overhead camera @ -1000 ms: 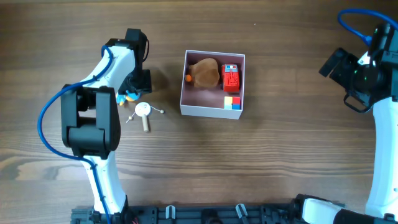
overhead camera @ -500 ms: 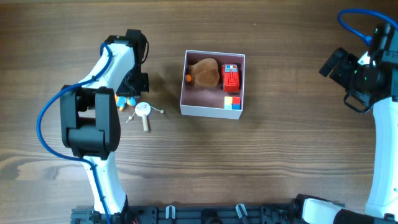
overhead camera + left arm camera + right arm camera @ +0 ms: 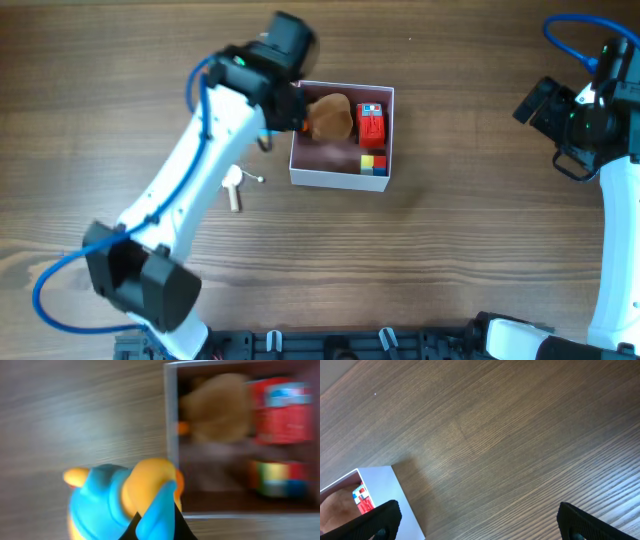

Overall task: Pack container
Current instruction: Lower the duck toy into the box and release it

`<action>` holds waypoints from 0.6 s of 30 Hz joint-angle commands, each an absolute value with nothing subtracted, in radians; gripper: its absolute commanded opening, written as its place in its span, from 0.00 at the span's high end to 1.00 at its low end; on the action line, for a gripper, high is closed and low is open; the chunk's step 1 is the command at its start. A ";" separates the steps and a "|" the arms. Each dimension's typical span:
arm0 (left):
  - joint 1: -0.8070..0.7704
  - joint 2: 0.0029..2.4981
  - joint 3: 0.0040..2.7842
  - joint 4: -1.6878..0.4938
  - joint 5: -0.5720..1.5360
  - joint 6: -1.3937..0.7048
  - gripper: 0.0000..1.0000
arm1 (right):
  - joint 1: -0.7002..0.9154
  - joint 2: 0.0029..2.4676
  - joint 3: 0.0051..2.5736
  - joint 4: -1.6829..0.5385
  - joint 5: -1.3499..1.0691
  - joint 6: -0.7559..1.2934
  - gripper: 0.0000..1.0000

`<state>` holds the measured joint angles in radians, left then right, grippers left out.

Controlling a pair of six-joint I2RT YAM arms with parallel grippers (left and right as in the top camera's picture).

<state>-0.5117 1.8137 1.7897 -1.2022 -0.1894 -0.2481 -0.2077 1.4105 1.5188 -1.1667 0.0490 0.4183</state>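
Closest to the left wrist lens, a blue-and-orange toy [image 3: 117, 500] is filling the lower left of the frame. We are judging the left claw [image 3: 278, 120] to be clamped on it, though the toy is hiding most of the fingers. Just past it, the container [image 3: 172, 435] is showing its white left wall down the middle of the frame. The toy is reaching that wall, but most of it is hanging over the wood outside. Beyond the wall, all blurred, a brown plush [image 3: 220, 407] is sitting at the top, a red block [image 3: 282, 412] at upper right and a coloured cube [image 3: 277, 477] at lower right. The pink floor beside the cube is looking bare.

In the overhead view, the container is lying at upper centre of the table [image 3: 430, 270], with a small white piece [image 3: 232, 180] lying apart at its lower left. At the far right edge, the right claw [image 3: 479, 506] is hanging with fingers spread wide, gripping nothing.

We are reading this as the carry step. The next move is calling for crossing the wall, stopping over the bare patch, lowering, and only then parting the fingers, so the toy is neither catching the rim nor landing on the plush.
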 commanded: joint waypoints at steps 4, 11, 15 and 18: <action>-0.647 1.866 1.794 -1.110 -0.192 -0.383 0.96 | -0.211 1.418 1.512 -1.164 0.055 0.419 0.00; -0.683 1.976 1.794 -1.075 -0.192 -0.419 0.96 | -0.211 1.418 1.512 -1.164 0.055 0.419 0.00; -0.683 2.051 1.794 -1.077 -0.191 -0.462 0.96 | -0.211 1.418 1.512 -1.164 0.055 0.419 0.00; -0.683 2.084 1.794 -1.082 -0.192 -0.490 0.95 | -0.211 1.418 1.512 -1.164 0.055 0.419 0.00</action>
<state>-0.6846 2.0495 1.7889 -1.0771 -0.1860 -0.4278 -0.2077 1.4105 1.5188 -1.1667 0.0490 0.4183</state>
